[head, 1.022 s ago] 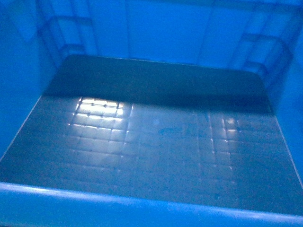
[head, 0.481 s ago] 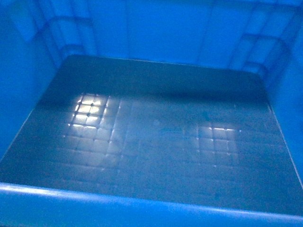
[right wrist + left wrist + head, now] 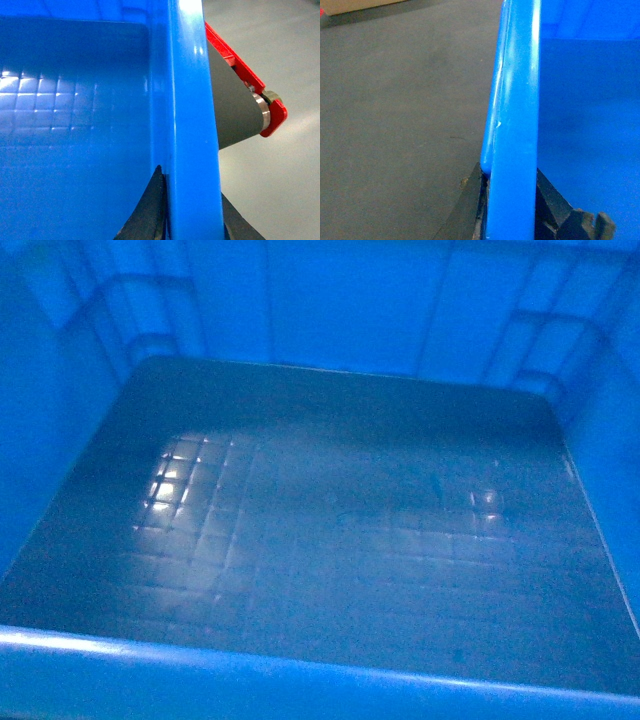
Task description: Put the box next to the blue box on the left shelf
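The box (image 3: 330, 540), a bright blue crate w/ grid-embossed floor, fills the head view from rim to rim, interior bare, light glinting off the floor squares at left. Left gripper (image 3: 512, 210) is clamped on the box's left rim, one dark finger (image 3: 465, 210) outside the wall, one inside. Right gripper (image 3: 192, 215) likewise grips the right rim, jaws straddling the wall. Grey floor (image 3: 395, 125) lies below at left; a red-and-grey roller fixture (image 3: 245, 100) sits just beside the right wall.
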Controlling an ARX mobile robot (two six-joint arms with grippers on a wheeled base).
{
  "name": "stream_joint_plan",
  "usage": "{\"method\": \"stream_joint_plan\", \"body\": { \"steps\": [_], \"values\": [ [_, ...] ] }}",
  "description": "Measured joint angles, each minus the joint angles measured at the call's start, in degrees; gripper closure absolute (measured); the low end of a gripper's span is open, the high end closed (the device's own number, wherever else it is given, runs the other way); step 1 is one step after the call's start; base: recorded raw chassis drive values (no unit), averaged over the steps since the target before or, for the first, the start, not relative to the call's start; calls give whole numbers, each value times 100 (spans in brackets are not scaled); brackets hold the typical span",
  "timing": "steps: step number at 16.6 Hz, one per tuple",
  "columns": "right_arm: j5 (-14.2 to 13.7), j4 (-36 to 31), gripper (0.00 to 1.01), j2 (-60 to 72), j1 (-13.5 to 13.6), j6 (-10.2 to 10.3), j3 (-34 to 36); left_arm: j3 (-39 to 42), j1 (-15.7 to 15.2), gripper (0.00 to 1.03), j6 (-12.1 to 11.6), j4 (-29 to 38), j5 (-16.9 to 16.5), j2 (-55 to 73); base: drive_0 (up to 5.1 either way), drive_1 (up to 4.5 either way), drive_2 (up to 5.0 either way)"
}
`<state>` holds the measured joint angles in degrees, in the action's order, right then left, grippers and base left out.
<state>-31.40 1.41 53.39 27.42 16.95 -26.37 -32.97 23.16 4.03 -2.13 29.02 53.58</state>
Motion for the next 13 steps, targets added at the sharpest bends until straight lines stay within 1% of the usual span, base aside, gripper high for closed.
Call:
{"method": "stream_joint_plan", "body": {
  "steps": [1,13],
  "values": [
    [2,7,91,2,0,0,0,0,0,86,2,-4,0,0,0,0,0],
    [-9,0,91,0,0,-2,0,0,0,86,2,2,-4,0,-165,-165,-165]
  ]
}}
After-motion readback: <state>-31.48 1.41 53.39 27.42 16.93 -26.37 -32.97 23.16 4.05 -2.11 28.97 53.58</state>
